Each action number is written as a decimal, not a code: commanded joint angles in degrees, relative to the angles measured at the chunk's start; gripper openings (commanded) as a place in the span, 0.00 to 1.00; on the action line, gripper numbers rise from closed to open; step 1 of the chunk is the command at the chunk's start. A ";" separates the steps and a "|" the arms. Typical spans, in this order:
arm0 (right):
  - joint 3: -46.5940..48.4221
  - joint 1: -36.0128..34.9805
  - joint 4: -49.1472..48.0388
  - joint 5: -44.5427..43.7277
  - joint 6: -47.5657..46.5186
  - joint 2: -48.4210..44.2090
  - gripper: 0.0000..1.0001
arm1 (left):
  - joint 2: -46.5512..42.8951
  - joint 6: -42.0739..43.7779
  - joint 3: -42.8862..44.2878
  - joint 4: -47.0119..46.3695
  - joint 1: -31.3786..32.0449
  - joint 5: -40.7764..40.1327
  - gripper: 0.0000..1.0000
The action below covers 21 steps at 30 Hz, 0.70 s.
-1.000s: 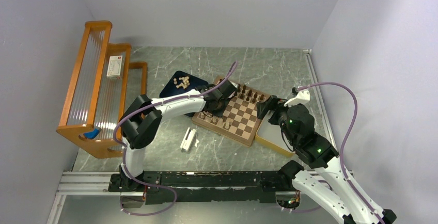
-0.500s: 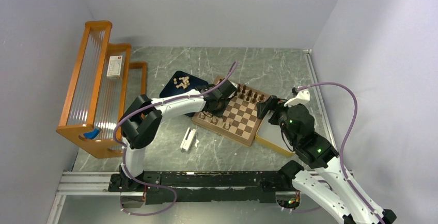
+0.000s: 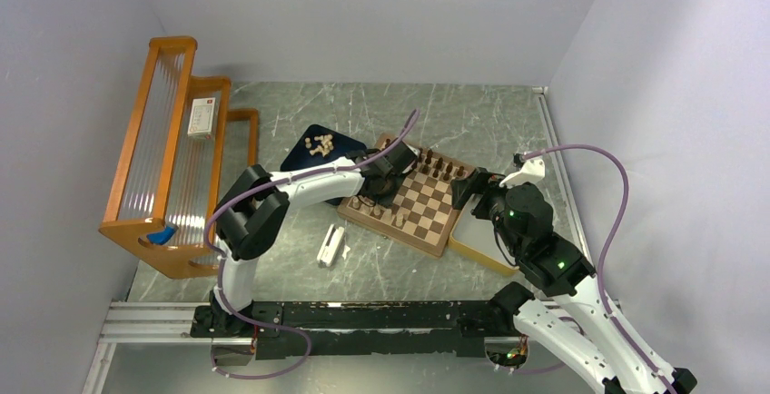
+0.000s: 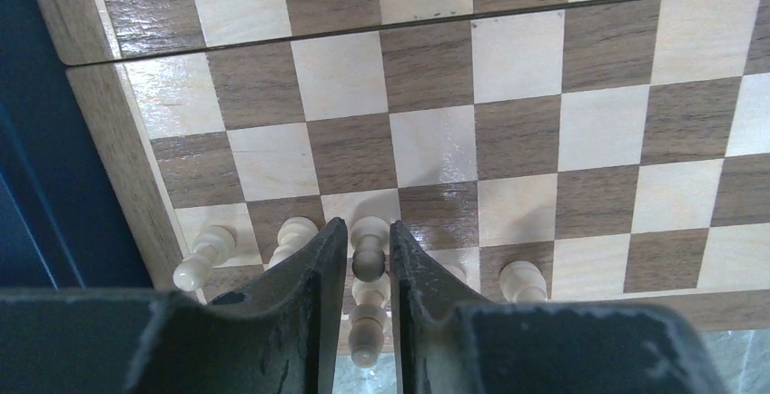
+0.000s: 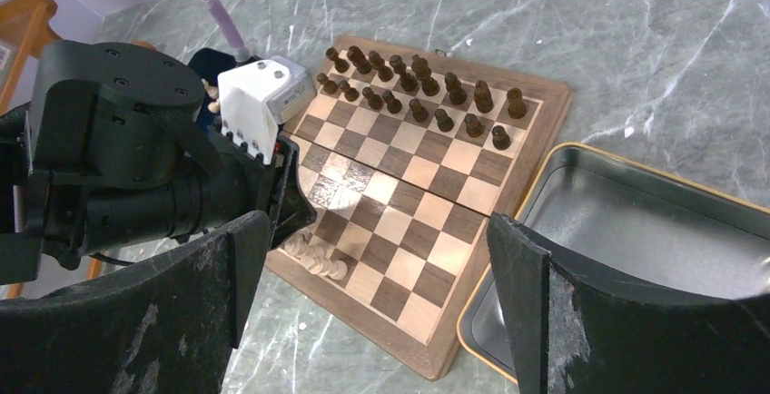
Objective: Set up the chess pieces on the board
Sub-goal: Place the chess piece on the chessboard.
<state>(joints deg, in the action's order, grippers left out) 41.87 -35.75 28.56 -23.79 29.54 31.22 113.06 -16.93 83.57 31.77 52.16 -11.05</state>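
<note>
**Left gripper astride a pale piece in the crowded second row**

The left gripper (image 4: 365, 231) is reaching down over the square wooden chessboard with light and dark brown checks (image 4: 518, 131). Its two dark fingers are standing narrowly apart on either side of one pale tan turned wooden chess piece (image 4: 368, 262). Whether the pads are touching that piece or standing just clear of it cannot be told.

The piece is sitting in the second row in from the board edge opposite the dark brown set (image 5: 418, 85), near the corner beside the dark blue tray (image 3: 304, 153). Other pale pieces are standing just beside each finger (image 4: 295, 231) (image 4: 524, 278), and one nearer the corner (image 4: 204, 253) is looking tilted. More pale pieces (image 3: 320, 145) are waiting in the blue tray.

The right gripper (image 5: 377, 267) is hanging with its jaws spread wide and holding nothing, above the board's far edge by the yellow-rimmed metal tray (image 5: 636, 221).

The likely hazard is the pale piece toppling. If it is clinging to one pad, a lift would be dragging it over. The neighbours are so close that widening or rising fingers could be clipping them and knocking down the row.
</note>
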 commanded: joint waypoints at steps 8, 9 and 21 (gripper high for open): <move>-1.00 -0.22 -1.55 -0.17 0.43 -0.63 0.94 | 0.68 0.90 3.73 1.14 -0.26 -0.04 0.31; -0.95 -0.25 -1.43 -0.24 0.37 -0.62 0.94 | 0.72 0.96 4.22 1.35 -0.26 -0.23 0.32; -1.08 -0.28 -1.13 -0.30 0.59 -1.23 0.94 | -0.14 2.10 11.95 3.63 -0.74 -3.10 0.41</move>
<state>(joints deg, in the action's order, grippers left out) 41.43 -35.75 28.16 -23.75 29.58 30.61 113.69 -15.81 91.85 33.76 52.14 -12.19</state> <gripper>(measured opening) 0.944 0.406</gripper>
